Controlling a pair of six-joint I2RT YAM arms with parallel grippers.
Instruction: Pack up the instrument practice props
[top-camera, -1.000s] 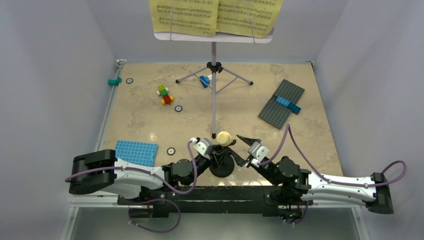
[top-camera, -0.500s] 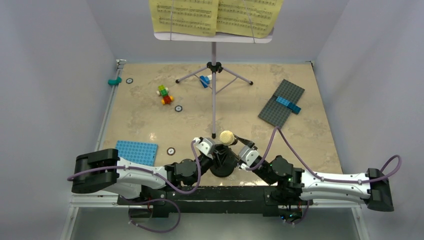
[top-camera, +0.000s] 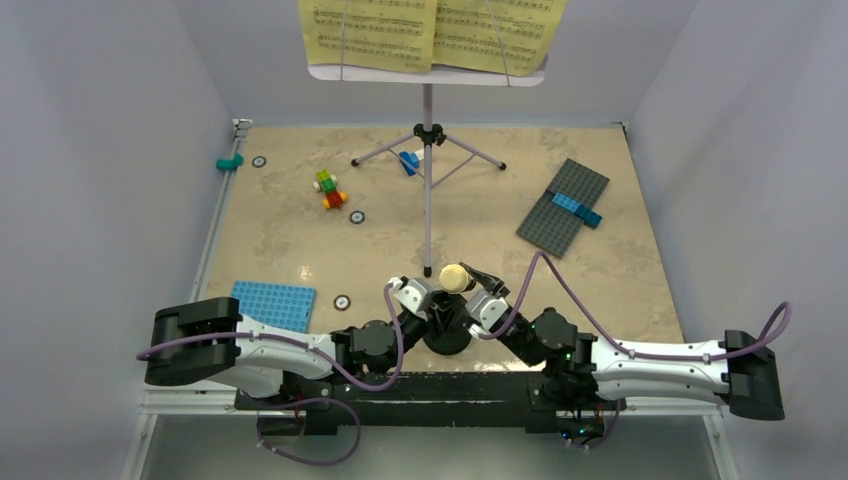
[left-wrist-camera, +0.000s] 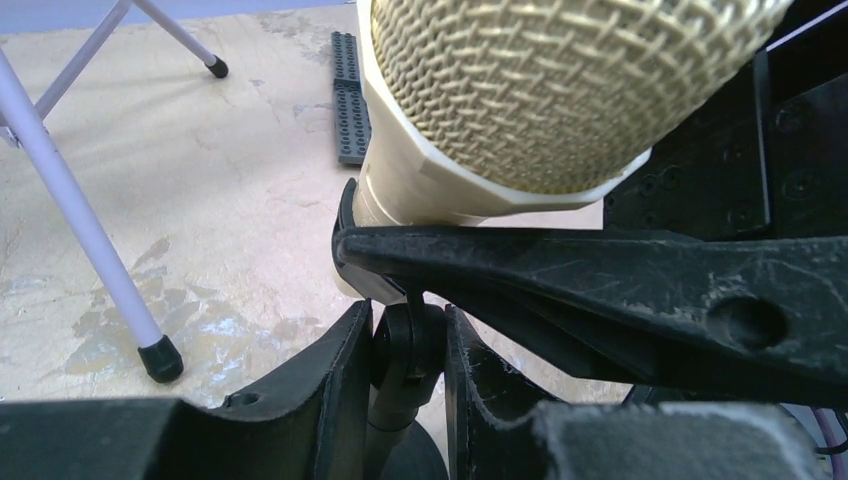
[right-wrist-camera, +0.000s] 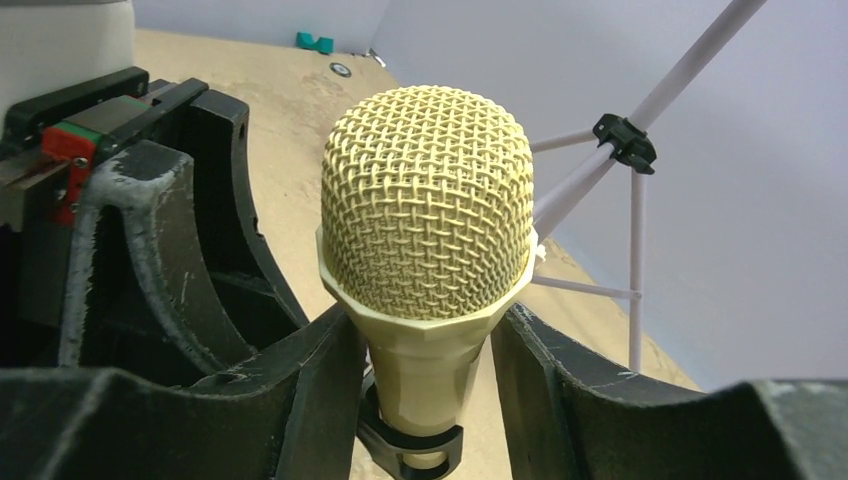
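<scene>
The cream toy microphone (top-camera: 453, 277) sits in the clip of the small black mic stand (top-camera: 445, 337) at the near edge. My left gripper (top-camera: 430, 305) is shut on the stand's post just under the clip; the left wrist view shows both fingers (left-wrist-camera: 345, 380) pressed on the black post (left-wrist-camera: 388, 432). My right gripper (top-camera: 472, 290) is open and straddles the microphone (right-wrist-camera: 428, 220) below its mesh head, with a gap at one finger (right-wrist-camera: 560, 380). Yellow sheet-music pages (top-camera: 380, 35) rest on the lilac desk (top-camera: 427, 73) of the tripod music stand (top-camera: 428, 190) at the back.
A blue baseplate (top-camera: 272, 305) lies just beyond my left arm. A grey baseplate (top-camera: 560, 215) with a blue brick (top-camera: 577, 208) lies at the right. Coloured bricks (top-camera: 328, 190), a blue brick (top-camera: 409, 162) under the tripod and a teal piece (top-camera: 231, 161) lie further back.
My right gripper has moved left from beside the stand and now has its open fingers around the microphone. The left gripper has stayed shut on the stand.
</scene>
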